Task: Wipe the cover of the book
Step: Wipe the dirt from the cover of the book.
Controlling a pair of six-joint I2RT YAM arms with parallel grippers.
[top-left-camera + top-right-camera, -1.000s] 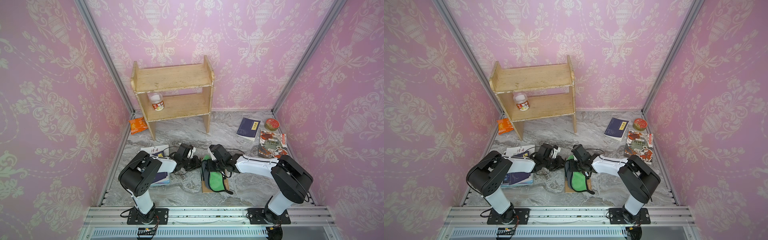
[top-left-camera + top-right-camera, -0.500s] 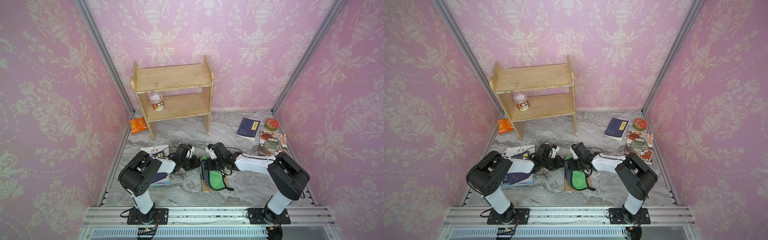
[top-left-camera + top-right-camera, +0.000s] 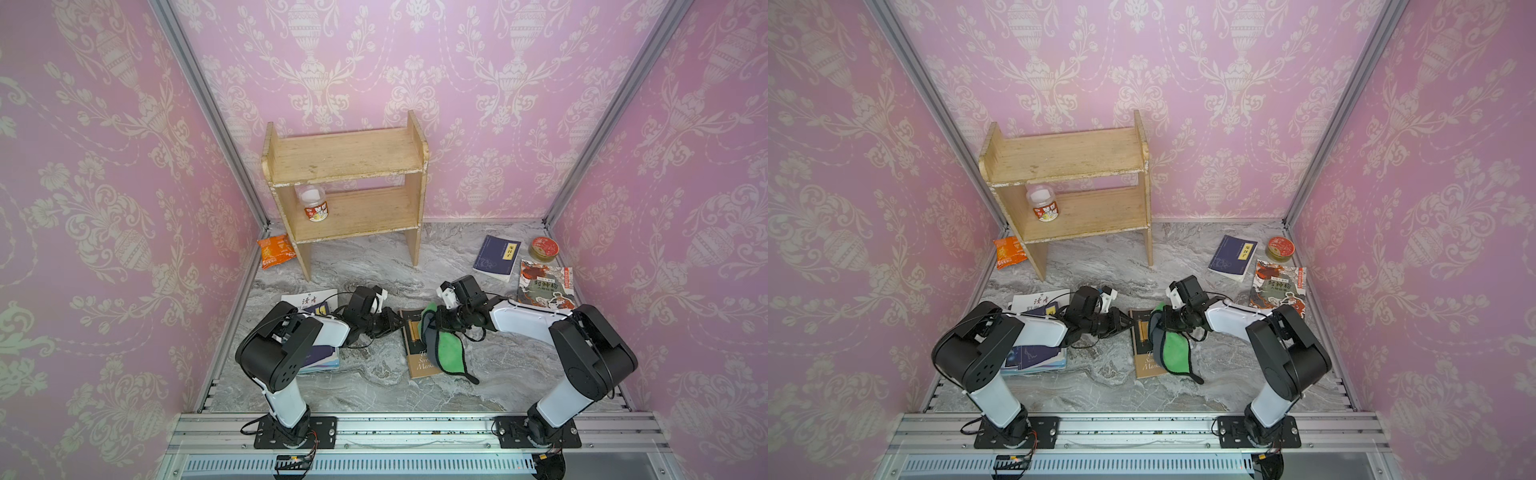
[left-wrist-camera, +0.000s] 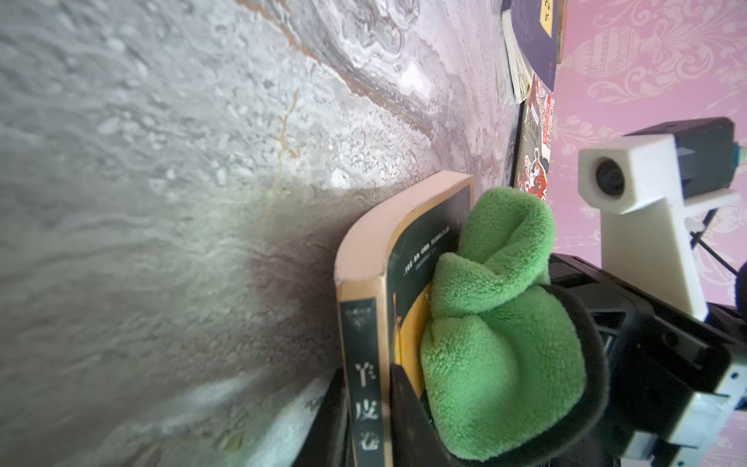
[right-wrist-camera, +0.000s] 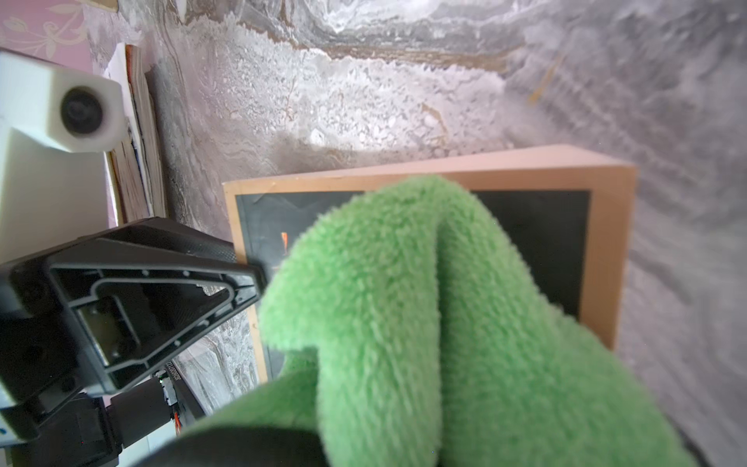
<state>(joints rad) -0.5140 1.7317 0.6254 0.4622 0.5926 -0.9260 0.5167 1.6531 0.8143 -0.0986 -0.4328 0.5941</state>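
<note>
Lying flat on table [image 3: 374, 386], book [image 3: 420, 365] judged stiff, light, slick-covered; hold at spine edge. L gripper [image 3: 398, 324] nearly closed, pinching that edge; R gripper [image 3: 435, 323] clamped tight on soft cloth [image 3: 449, 351], resting atop cover.

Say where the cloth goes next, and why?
Probably drag the green cloth toward the robot along the brown book: the right gripper pinches it at the far end, the near lettered cover lies bare, the left gripper clamps the edge.
</note>
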